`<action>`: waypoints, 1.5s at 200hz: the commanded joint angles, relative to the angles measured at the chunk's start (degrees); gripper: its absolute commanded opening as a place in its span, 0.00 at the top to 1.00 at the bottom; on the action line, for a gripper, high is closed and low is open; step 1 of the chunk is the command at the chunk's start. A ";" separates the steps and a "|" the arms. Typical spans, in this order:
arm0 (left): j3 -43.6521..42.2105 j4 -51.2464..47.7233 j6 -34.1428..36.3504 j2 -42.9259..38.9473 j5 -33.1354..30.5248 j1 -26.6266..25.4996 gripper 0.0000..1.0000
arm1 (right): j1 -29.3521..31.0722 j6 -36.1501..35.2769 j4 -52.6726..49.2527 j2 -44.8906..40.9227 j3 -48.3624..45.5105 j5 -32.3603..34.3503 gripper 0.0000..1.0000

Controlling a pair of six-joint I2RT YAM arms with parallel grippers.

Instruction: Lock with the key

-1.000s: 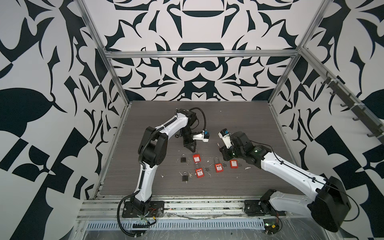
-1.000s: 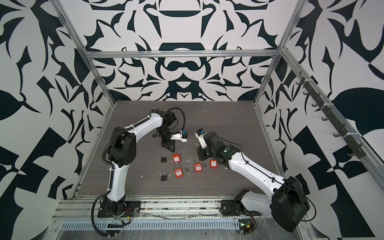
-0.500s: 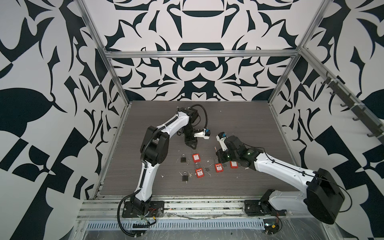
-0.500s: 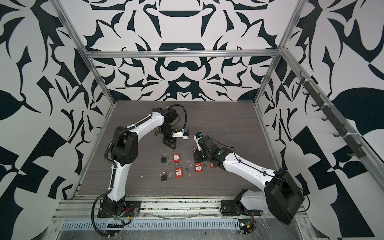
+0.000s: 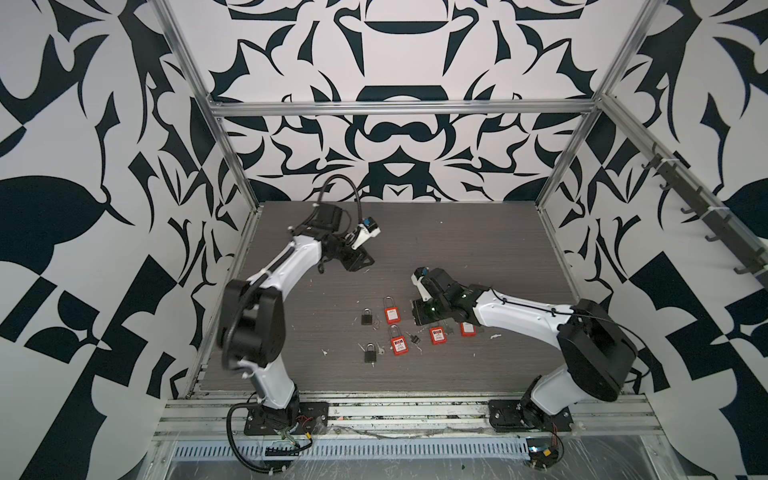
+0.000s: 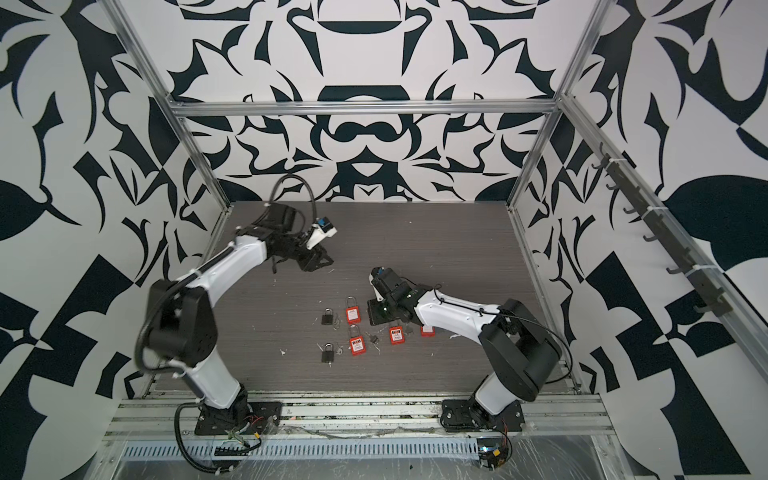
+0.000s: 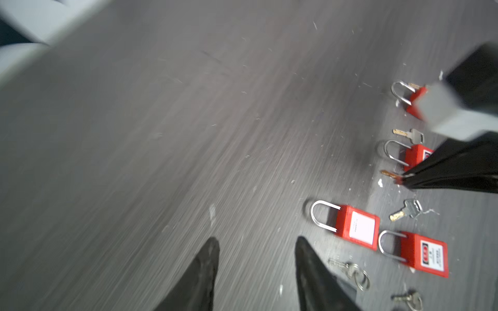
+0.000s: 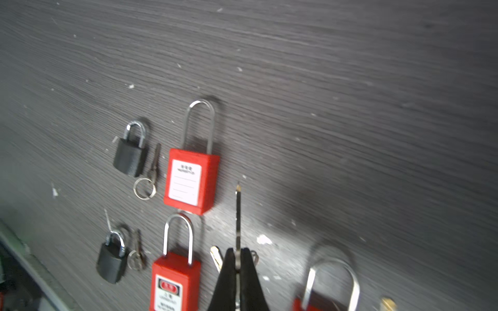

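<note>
Clearly pinches with the right gripper (image 8: 237,254), pressed together on the head of a key (image 8: 237,215) and carrying it edge-on with the blade poking out past the fingertips. Hangs close over the table (image 8: 350,107), with the key tip just beside the lower corner of a red padlock with a blank white label (image 8: 192,180). Shows, near that, a second red padlock (image 8: 175,282) with a printed label, a third red padlock (image 8: 307,285) partly cut off, a black padlock (image 8: 130,156) with a ringed key (image 8: 151,172) beside it, another black padlock (image 8: 111,258), and a loose key (image 8: 217,258) by the fingers. Counts four red padlocks in both top views, all lying flat on the table, none lifted.

Holds the left gripper (image 7: 256,245) spread with nothing between the fingers, over bare table toward the back, well apart from the padlocks.

Reads as the stage of putting the key down: key in hand, no padlock chosen or steadied yet. Cannot tell which padlock the key fits, nor whether any shackle is already clicked home. Probably calls next for letting the key go from the right gripper onto the table, then drawing both arms back from the padlocks. Risks shoving a loose padlock across the table if pushed unsupported.
</note>
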 commanded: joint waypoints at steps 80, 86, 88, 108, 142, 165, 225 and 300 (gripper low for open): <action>-30.68 24.00 -20.90 -30.48 -3.39 2.52 0.42 | 0.31 0.26 -4.64 4.99 7.63 2.60 0.49; -31.57 24.64 -21.67 -31.24 -4.58 2.66 0.41 | 0.29 -0.57 -4.85 4.16 7.77 2.95 0.41; -31.85 24.90 -21.89 -31.49 -4.99 2.72 0.41 | 0.26 -0.74 -4.99 3.84 7.85 3.27 0.38; -35.12 27.48 -24.04 -33.73 -9.95 2.99 0.33 | 0.26 -4.15 -6.42 0.22 8.52 7.13 0.25; -40.91 31.54 -27.68 -37.25 -28.76 3.26 0.17 | -0.72 -14.41 -3.62 -9.59 2.68 33.79 0.04; -45.07 38.71 -28.85 -36.01 -39.34 4.40 0.08 | -6.60 -27.38 17.48 -18.19 -12.63 44.91 0.01; -53.43 60.06 -29.19 -23.92 -39.22 9.83 0.01 | -26.44 -31.30 43.44 -20.27 -29.17 36.78 0.00; -60.51 99.99 -30.00 -0.19 -28.56 14.79 0.01 | -32.38 -35.67 78.79 -0.10 -37.24 23.82 0.00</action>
